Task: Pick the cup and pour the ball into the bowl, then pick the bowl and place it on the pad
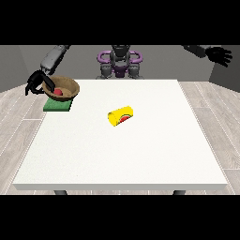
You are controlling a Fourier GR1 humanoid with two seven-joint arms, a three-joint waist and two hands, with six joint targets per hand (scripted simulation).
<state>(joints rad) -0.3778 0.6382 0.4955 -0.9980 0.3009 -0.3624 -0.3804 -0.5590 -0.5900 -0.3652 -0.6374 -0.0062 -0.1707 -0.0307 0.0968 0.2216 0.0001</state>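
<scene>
Brown bowl (65, 86), red ball (58, 92), green pad (57, 106), yellow cup (120, 116).

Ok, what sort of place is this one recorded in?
Probably a bare test room set up for tabletop handling: one large white table on a wood-plank floor, plain grey walls, and only a bowl, pad and yellow cup laid out.

The hand at the view's left (36, 84) is curling round the rim of the brown bowl (68, 86), which is sitting on the green pad (56, 107) and holding the red ball (58, 92). The yellow cup (121, 116) is lying on its side mid-table, while the hand at the view's right (219, 55) is hanging raised, fingers spread.
</scene>
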